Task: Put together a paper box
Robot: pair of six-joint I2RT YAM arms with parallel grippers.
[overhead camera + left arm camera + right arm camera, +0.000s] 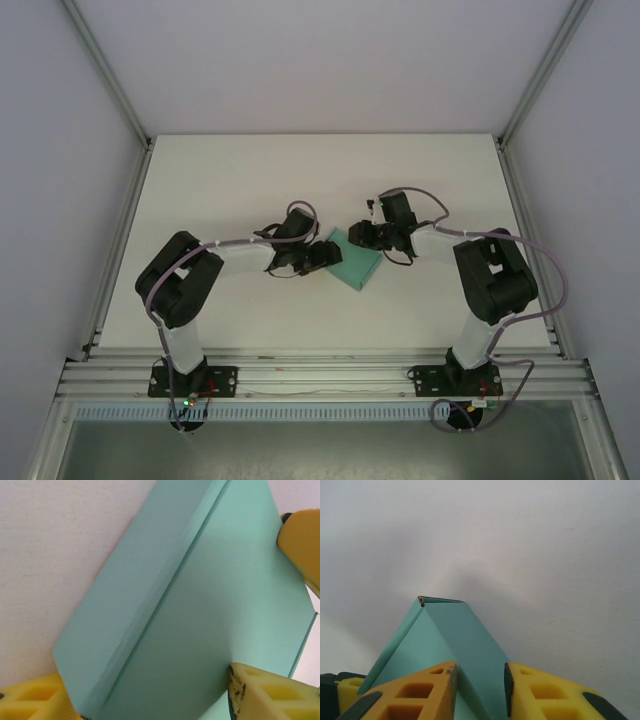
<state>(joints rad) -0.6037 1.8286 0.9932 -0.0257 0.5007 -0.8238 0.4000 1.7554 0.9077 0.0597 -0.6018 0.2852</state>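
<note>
Teal paper box [355, 262], edge in right hand [480, 682], amid open table [250, 170].

Both arms extend from the near edge with elbows bowed outward and forearms angled toward each other, so the two hands nearly meet in the middle. The left hand [318, 256] points right. From its wrist, its yellow fingers [272, 695] stand well apart, one on either side of the paper box [200, 630], and I can't tell whether they press it. The right hand [358, 236] points left. Its fingers [420, 692] stand close together, pads against a raised fold of the card.
</note>
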